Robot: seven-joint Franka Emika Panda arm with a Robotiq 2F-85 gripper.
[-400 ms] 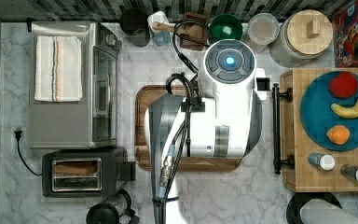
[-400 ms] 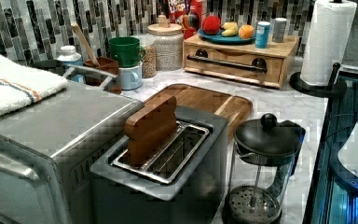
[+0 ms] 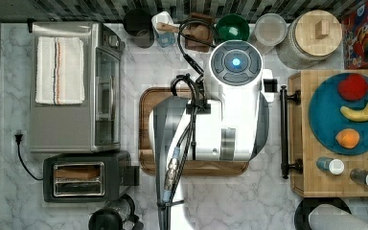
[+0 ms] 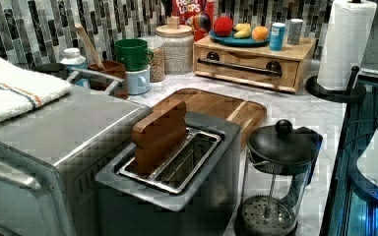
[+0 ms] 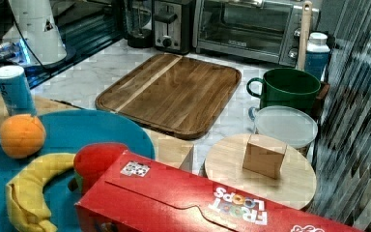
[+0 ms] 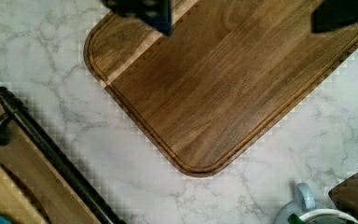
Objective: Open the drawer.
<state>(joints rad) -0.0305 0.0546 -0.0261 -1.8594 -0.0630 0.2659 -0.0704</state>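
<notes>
Gripper (image 6: pixel 242 14) hangs above the walnut tray (image 6: pixel 214 88), fingers spread apart with nothing between them; in the wrist view both fingertips sit over the wood, well clear of the handle (image 6: pixel 51 154). Drawer (image 3: pixel 299 139) sits at 3 o'clock in the top view, just beside the tray's 3 o'clock edge, shut as far as I can tell; its black bar handle runs along the front facing the tray. In the left view the drawer is at about 1 o'clock, against the tiled wall.

Risks, judged from here:
- Approach must cross from tray to handle. Gap between bar and drawer front looks slim, so a finger could land on top of the bar or jam against the wood instead of straddling it.
- Drawer box is a loose unit on marble (image 3: pixel 268 201). A pull with a poor grip may drag the whole box toward the tray, not slide the drawer out.
- Blue plate (image 3: pixel 326 124) with fruit and the two small bottles (image 3: pixel 329 165) stand on top; a jerk could tip the bottles or roll the orange (image 3: pixel 347 139).
- Off-centre grasp near a bar end post could rack the drawer and bind it.
- Tray edge lies close in the pull path and may limit travel.
</notes>
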